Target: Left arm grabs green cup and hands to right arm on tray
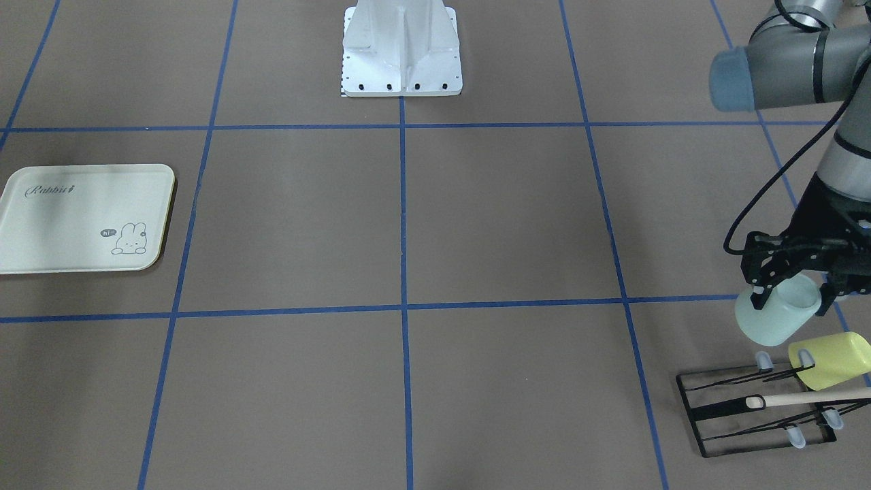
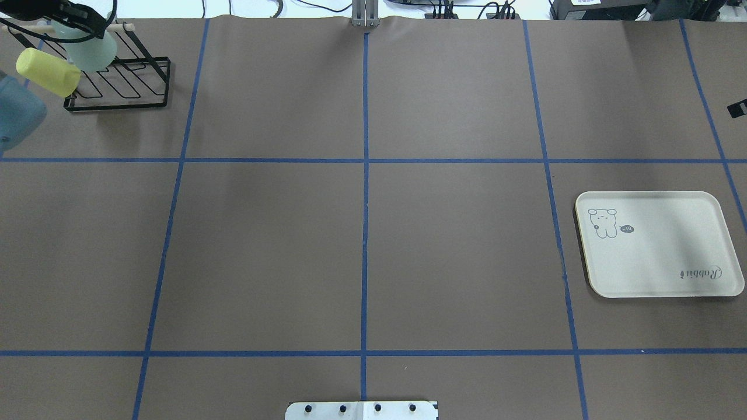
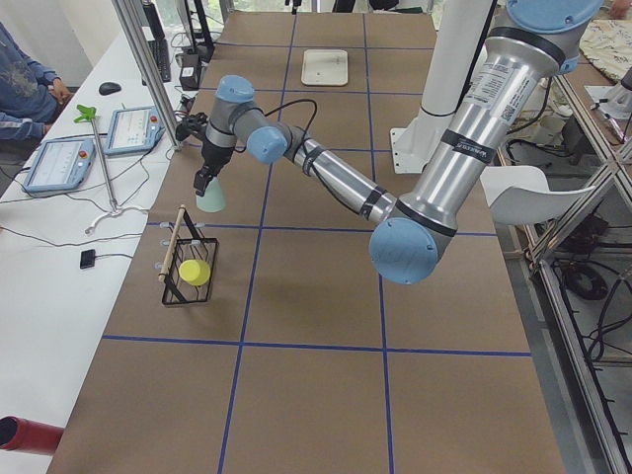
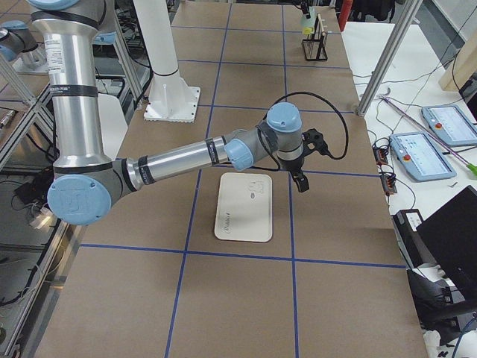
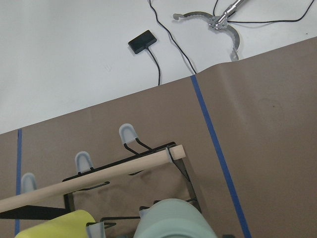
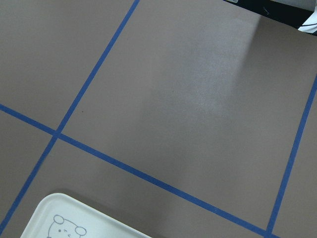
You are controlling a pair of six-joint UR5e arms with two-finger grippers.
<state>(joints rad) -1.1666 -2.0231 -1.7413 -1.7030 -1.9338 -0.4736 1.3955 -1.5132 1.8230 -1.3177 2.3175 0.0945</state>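
Exterior front-facing view: the green cup [image 1: 776,318] is clamped near its rim by the left gripper [image 1: 793,289] and held tilted just above the wire rack [image 1: 748,408], beside the yellow cup [image 1: 830,357]. It has likely been lifted clear for carrying. The tray [image 1: 81,218] lies well apart. The right gripper [image 4: 300,179] is parked by the tray, presumably to receive the cup. Its jaws are wide apart.
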